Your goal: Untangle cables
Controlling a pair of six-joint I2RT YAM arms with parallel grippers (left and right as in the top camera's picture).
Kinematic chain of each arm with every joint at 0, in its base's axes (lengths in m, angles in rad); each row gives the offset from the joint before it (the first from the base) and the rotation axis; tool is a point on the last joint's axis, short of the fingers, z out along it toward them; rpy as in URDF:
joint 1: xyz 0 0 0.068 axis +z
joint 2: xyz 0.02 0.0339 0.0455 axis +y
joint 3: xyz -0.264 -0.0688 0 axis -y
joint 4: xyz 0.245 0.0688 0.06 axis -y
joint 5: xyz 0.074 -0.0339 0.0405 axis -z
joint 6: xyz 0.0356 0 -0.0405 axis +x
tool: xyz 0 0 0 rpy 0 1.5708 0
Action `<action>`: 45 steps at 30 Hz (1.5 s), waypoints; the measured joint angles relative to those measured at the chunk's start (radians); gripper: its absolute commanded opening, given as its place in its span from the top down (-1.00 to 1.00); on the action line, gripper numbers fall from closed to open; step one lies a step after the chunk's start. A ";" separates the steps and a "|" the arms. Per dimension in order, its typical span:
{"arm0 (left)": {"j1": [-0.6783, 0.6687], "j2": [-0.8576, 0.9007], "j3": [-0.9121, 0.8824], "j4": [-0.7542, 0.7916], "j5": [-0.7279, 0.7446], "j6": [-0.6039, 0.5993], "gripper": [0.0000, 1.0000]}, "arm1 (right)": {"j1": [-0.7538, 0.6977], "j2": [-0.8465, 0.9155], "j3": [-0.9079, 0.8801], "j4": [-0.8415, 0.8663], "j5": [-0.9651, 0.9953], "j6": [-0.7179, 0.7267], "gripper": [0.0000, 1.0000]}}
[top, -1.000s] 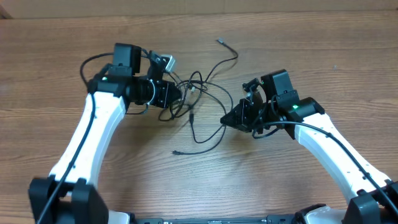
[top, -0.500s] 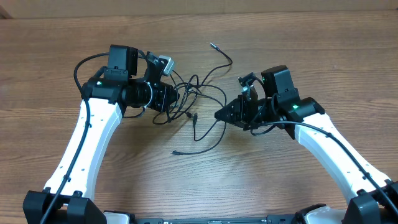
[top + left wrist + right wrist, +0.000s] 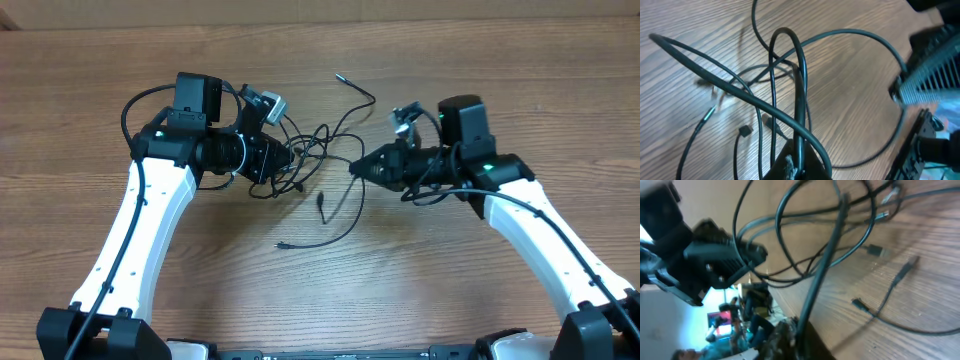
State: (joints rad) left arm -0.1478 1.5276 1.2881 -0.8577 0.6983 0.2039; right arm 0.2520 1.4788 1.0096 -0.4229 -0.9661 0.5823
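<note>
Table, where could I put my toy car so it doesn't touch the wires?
Bare table lies at the front between the two white arms, and in both far corners. The middle is crowded: the cables stretch between the left pincer and right pincer.

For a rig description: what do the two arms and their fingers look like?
Left arm and right arm: white links, black joints, a green light near the wrist, a black wire alongside. Black fingers.

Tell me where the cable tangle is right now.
Overhead view: the cable tangle lies just above centre, directly between the left gripper and the right gripper, each pinching a strand.
</note>
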 measured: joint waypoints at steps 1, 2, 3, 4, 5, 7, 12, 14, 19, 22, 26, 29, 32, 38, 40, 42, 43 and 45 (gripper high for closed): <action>0.000 -0.003 0.000 0.000 0.007 0.010 0.92 | -0.013 0.000 0.000 0.001 -0.003 0.000 0.51; 0.000 -0.009 0.000 -0.001 0.012 0.017 0.92 | -0.024 0.000 0.000 0.002 -0.005 0.000 0.33; 0.000 -0.014 0.000 -0.002 0.015 0.019 0.92 | -0.035 0.000 0.000 0.002 -0.009 0.000 0.10; 0.000 -0.023 0.000 -0.003 0.018 0.025 0.92 | -0.045 0.000 0.000 0.000 -0.014 -0.001 -0.11; 0.000 -0.030 0.000 -0.003 0.021 0.029 0.92 | -0.055 0.000 0.000 -0.002 -0.013 0.002 -0.32; 0.000 -0.048 0.000 -0.003 0.026 0.036 0.92 | -0.072 0.000 0.000 -0.011 -0.017 -0.004 -0.59; 0.000 -0.071 0.000 -0.003 0.032 0.040 0.92 | -0.088 0.001 0.000 -0.068 -0.001 -0.022 -0.83; 0.000 -0.072 0.000 -0.003 0.033 0.040 0.92 | -0.088 0.003 0.000 -0.115 0.019 -0.040 -0.89; 0.000 -0.072 0.010 -0.002 0.034 0.040 0.92 | -0.088 0.019 0.000 -0.225 0.084 -0.102 -1.00; 0.000 -0.072 0.043 -0.003 0.035 0.040 0.92 | -0.088 0.023 0.000 -0.270 0.121 -0.137 -1.00; 0.000 -0.075 0.126 -0.002 0.035 0.039 0.92 | -0.088 0.023 0.000 -0.287 0.148 -0.163 -1.00; 0.000 -0.082 0.193 0.000 0.034 0.034 0.92 | -0.088 0.023 0.000 -0.288 0.160 -0.169 -1.00; 0.000 -0.094 0.259 0.007 0.035 0.020 0.92 | -0.088 0.023 0.000 -0.288 0.167 -0.173 -1.00; 0.000 -0.125 0.388 0.030 0.035 -0.034 0.92 | -0.088 0.023 0.000 -0.289 0.198 -0.176 -1.00; 0.000 -0.141 0.421 0.045 0.035 -0.057 0.91 | -0.088 0.023 0.000 -0.289 0.216 -0.176 -1.00; 0.000 -0.163 0.436 0.071 0.035 -0.082 0.92 | -0.088 0.023 0.000 -0.289 0.240 -0.176 -1.00; 0.000 -0.175 0.439 0.087 0.035 -0.095 0.92 | -0.088 0.023 0.000 -0.289 0.253 -0.175 -1.00; 0.000 -0.203 0.443 0.108 0.034 -0.117 0.92 | -0.088 0.023 0.000 -0.289 0.286 -0.169 -1.00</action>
State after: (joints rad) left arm -0.1478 1.3251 1.7309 -0.7498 0.7326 0.0864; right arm 0.1642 1.5013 1.0096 -0.7116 -0.6796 0.4129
